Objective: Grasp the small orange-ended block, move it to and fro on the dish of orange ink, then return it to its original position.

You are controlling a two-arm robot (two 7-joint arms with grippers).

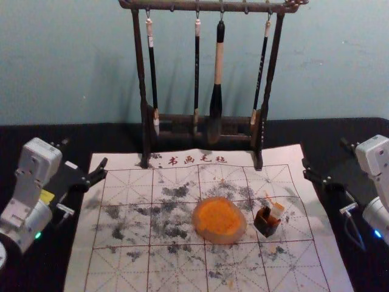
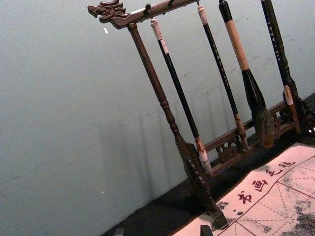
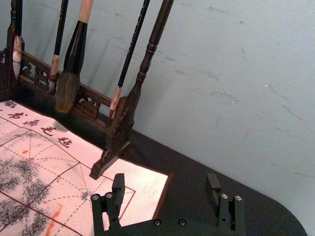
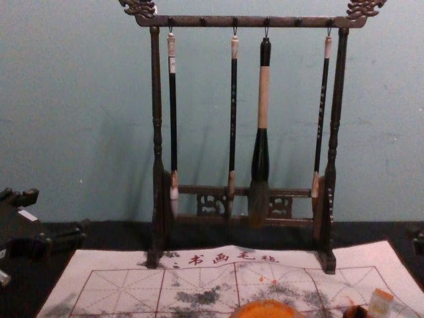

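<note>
My left gripper [image 1: 83, 159] is held off the mat's left edge in the head view, open and holding nothing; its fingertips show in the left wrist view [image 2: 162, 231]. My right gripper [image 1: 327, 158] is off the right edge, likewise open, and empty in the right wrist view [image 3: 165, 186]. The small orange-ended block [image 1: 277, 210] rests tilted at a small dark pot [image 1: 266, 224], right of the dish of orange ink [image 1: 219, 219]. In the chest view the block [image 4: 380, 303] stands up beside the dish [image 4: 268, 310]. Neither gripper touches them.
A dark wooden rack [image 1: 141, 73] with several hanging brushes, among them a thick one [image 1: 217, 85], stands across the mat's far edge. The ink-stained calligraphy mat [image 1: 127, 267] lies on a black table [image 1: 36, 137]; a wall rises behind.
</note>
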